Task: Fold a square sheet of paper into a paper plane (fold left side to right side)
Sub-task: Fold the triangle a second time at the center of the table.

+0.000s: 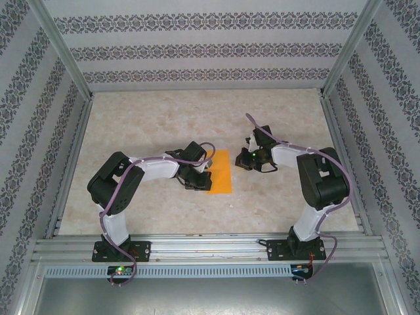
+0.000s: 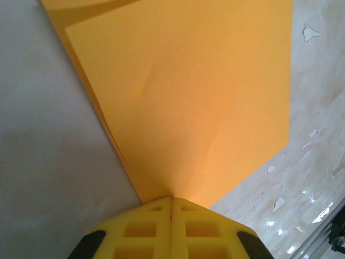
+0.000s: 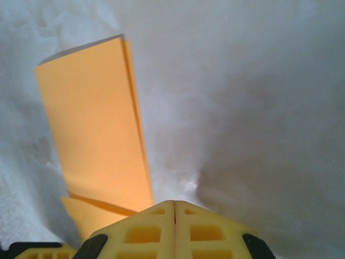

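Orange paper is what I am working on. The square sheet of paper (image 1: 220, 172) lies flat on the table (image 1: 157, 125), in the middle between my two arms. It looks like a tall thin strip, not a square. Along one long edge I can see two layers, one on top of the other. So I think the left side is already laid over onto the right side.

My left gripper (image 2: 171, 203) is squeezed tight, with no gap between the fingers. Its tips touch the near end of the paper, right where the two layers run together. I think it sits there to press the fold down and make it sharp. I cannot tell if a bit of paper is caught between the fingers or if they just push on it.

My right gripper (image 3: 174, 205) is squeezed tight too, and it holds nothing. It is low over the bare table, just beside the paper on the other side. I think it is placed there to be out of the way but close enough to hold the paper down if it slides.

Thin paper likes to spring back up, so the crease may need a firm rub along its whole length
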Controlling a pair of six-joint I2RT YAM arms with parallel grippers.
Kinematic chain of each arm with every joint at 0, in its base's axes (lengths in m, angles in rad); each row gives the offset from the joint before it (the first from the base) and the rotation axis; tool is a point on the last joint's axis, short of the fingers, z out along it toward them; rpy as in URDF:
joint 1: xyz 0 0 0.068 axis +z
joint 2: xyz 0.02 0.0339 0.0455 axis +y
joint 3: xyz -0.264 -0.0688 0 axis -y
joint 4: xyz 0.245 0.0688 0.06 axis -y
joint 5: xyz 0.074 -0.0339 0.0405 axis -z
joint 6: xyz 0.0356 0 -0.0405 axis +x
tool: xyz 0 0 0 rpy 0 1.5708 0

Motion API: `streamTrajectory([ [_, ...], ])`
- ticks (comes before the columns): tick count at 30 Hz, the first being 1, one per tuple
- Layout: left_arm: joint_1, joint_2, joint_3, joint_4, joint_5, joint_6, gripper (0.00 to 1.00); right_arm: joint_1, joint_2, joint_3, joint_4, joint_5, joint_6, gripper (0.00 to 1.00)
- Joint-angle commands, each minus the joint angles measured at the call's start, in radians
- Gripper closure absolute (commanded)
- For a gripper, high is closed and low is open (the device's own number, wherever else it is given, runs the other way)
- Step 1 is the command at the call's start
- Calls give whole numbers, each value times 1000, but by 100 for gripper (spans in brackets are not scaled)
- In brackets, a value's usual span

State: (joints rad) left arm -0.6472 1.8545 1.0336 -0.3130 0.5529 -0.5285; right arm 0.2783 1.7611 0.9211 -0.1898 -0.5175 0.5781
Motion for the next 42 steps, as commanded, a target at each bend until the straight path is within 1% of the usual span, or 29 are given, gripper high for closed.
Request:
streamTrajectory([
  [1, -11, 57, -34, -97, -94, 18, 100, 33, -46, -37, 34, -40, 32, 100],
  [7, -12, 58, -33, -97, -93, 17, 100, 101, -29, -52, 80, -67, 67, 100],
  [12, -12, 61, -29, -98, -94, 19, 100, 125, 12, -32, 99, -71, 78, 100],
  [16, -12, 60, -22, -100, -92, 18, 100, 128, 36, -24, 91, -57, 77, 100],
  [20, -12, 54, -7, -104, -82, 17, 100, 128, 59, -18, 46, -27, 65, 100],
  [24, -13, 33, 25, -132, -81, 24, 100, 128, 78, -20, -10, 14, 57, 100],
  [29, -12, -2, 69, -167, -72, 32, 100, 128, 89, -34, -26, 34, 60, 100],
  [36, -12, -27, 124, -162, -13, 20, 99, 128, 100, -37, -28, 39, 66, 100],
  [42, -18, 15, 169, -138, 39, 15, 100, 128, 106, -34, -29, 43, 74, 100],
])
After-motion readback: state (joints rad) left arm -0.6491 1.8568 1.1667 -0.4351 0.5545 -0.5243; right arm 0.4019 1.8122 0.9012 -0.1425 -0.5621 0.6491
